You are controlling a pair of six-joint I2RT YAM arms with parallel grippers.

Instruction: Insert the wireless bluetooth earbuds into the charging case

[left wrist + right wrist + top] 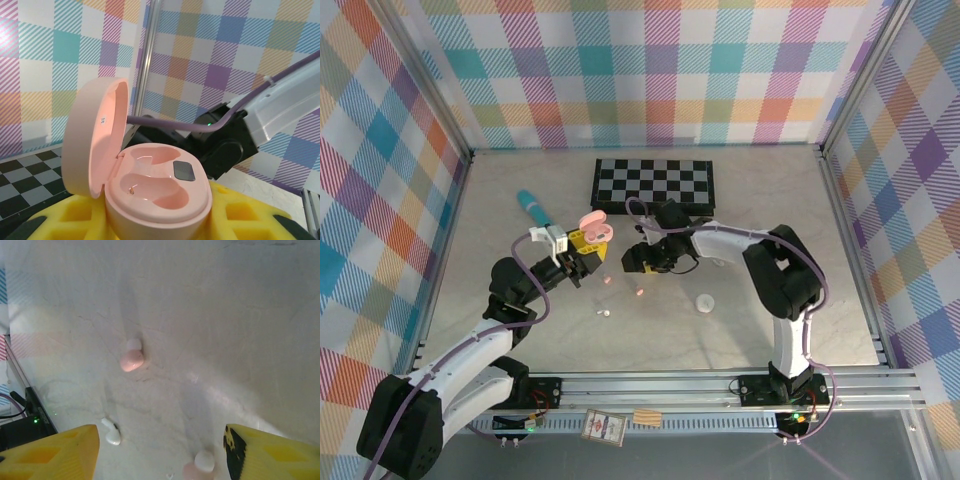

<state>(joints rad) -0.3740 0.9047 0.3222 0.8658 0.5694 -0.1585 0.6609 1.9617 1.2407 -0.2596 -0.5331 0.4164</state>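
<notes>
My left gripper (157, 222) is shut on the open pink charging case (160, 192), gripping its base between yellow fingers (65, 220). The lid (97, 150) stands up and both wells are empty. From above, the case (595, 228) hangs over the table's middle. My right gripper (160, 455) is open above the table, close beside the case. One pink earbud (200, 467) lies low between its fingers, untouched. Another pink earbud (132, 359) and a white earbud (112, 434) lie farther off. From above, the pink earbuds (640, 291) lie just below the right gripper (638, 262).
A folded chessboard (653, 183) lies at the back. A teal pen-like stick (531, 208) rests at the left. A small white round thing (704, 301) sits right of the earbuds. Checked walls close in the table on three sides.
</notes>
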